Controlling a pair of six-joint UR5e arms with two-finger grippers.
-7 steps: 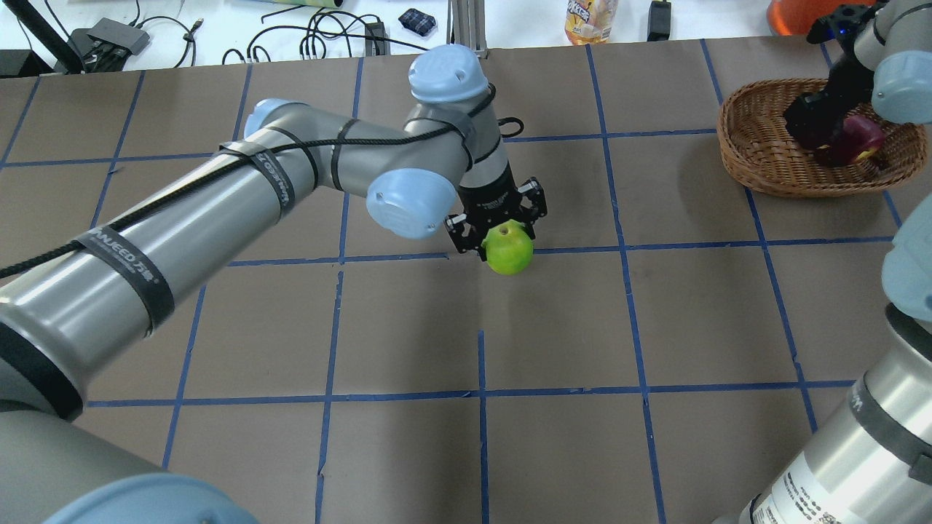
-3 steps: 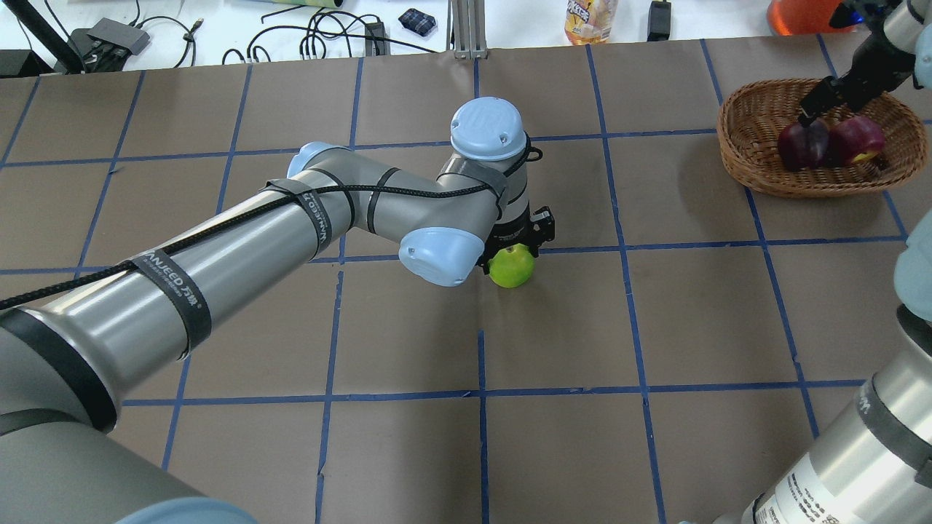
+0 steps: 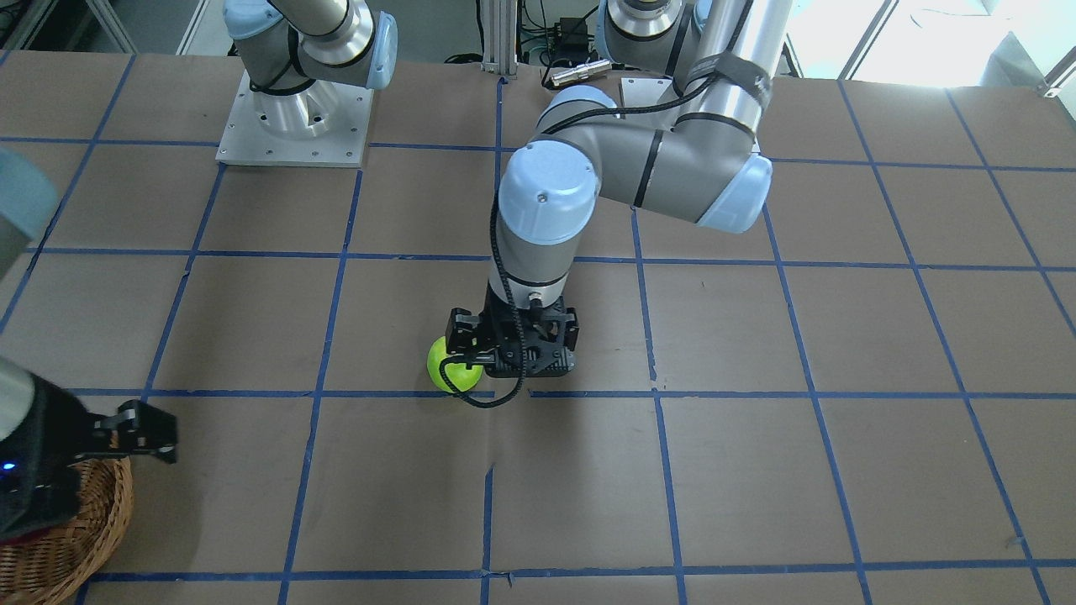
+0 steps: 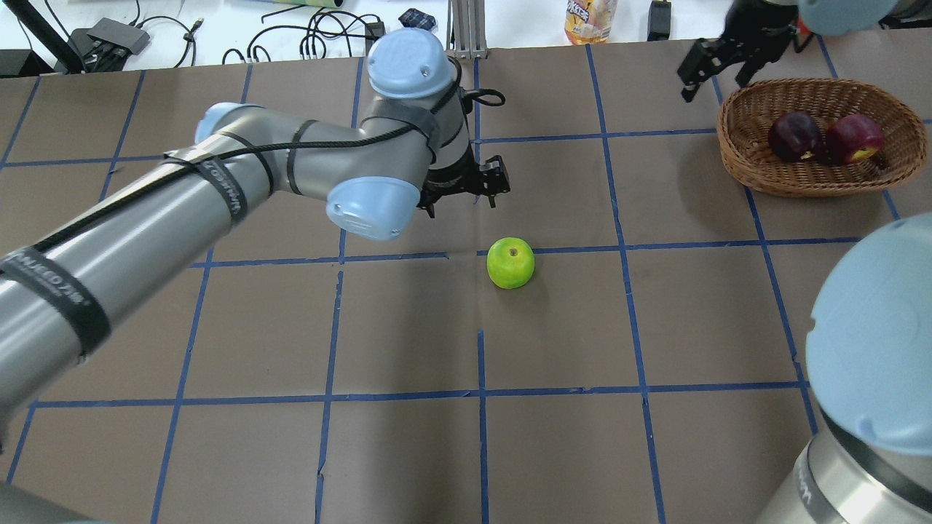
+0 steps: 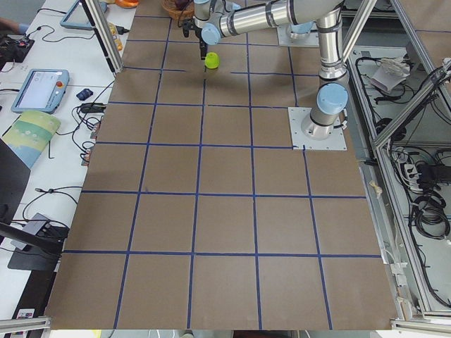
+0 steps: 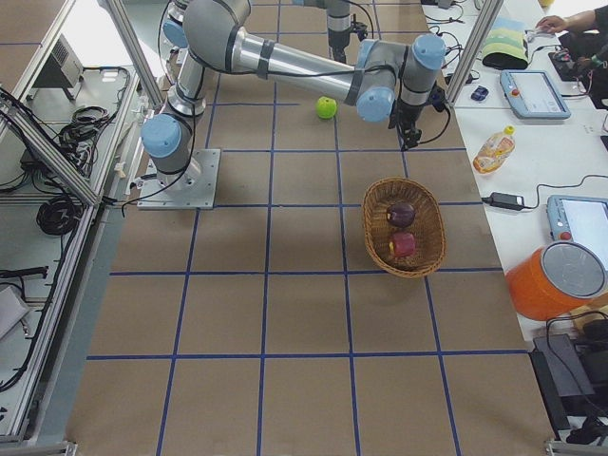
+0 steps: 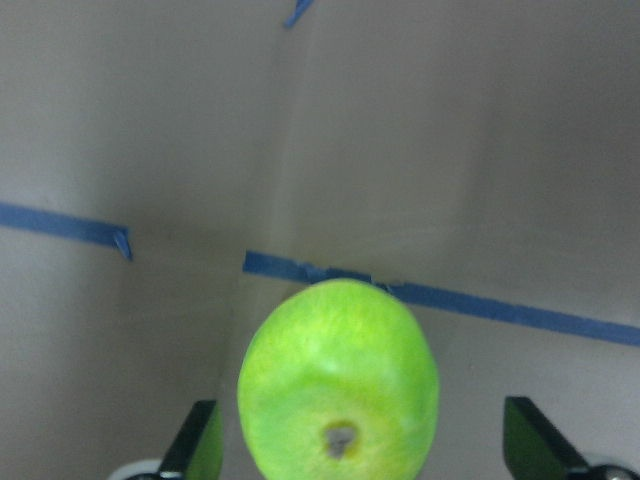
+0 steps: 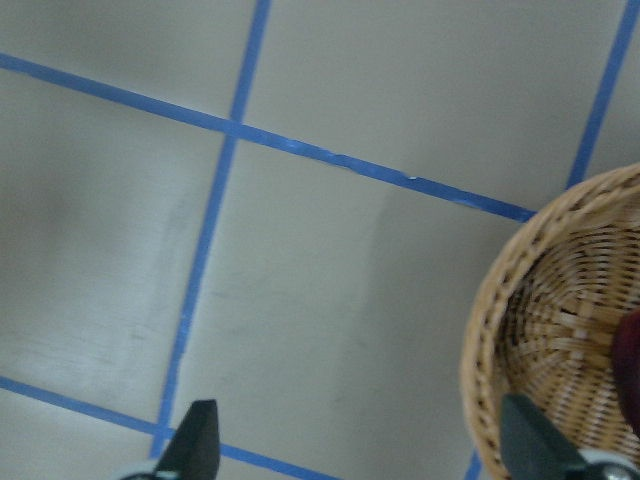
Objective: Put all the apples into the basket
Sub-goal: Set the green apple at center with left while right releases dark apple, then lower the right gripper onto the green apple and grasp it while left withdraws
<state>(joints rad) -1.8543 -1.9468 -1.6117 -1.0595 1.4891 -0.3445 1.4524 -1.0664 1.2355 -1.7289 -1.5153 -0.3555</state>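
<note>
The green apple [image 4: 510, 263] stands alone on the brown table, on a blue tape line. My left gripper [image 4: 464, 195] is open, raised just beyond it and not touching it. In the left wrist view the apple [image 7: 338, 385] lies between the spread fingers [image 7: 200, 445]. The wicker basket [image 4: 757, 167] at the far right holds a dark maroon apple [image 4: 792, 136] and a redder apple [image 4: 853, 137] side by side. My right gripper [image 4: 717, 73] is open and empty, outside the basket off its far left rim. In the right wrist view the basket rim [image 8: 480, 370] shows at right.
Beyond the table's far edge are cables [image 4: 320, 36], a bottle [image 4: 588, 18] and an orange container [image 6: 551, 280]. My left arm [image 4: 218, 196] stretches across the left half of the table. The right arm's elbow [image 4: 874, 327] looms at the near right.
My left gripper was low around the green apple; it has since lifted off and moved back just beyond it. My right gripper has come out of the basket, leaving two apples inside.
</note>
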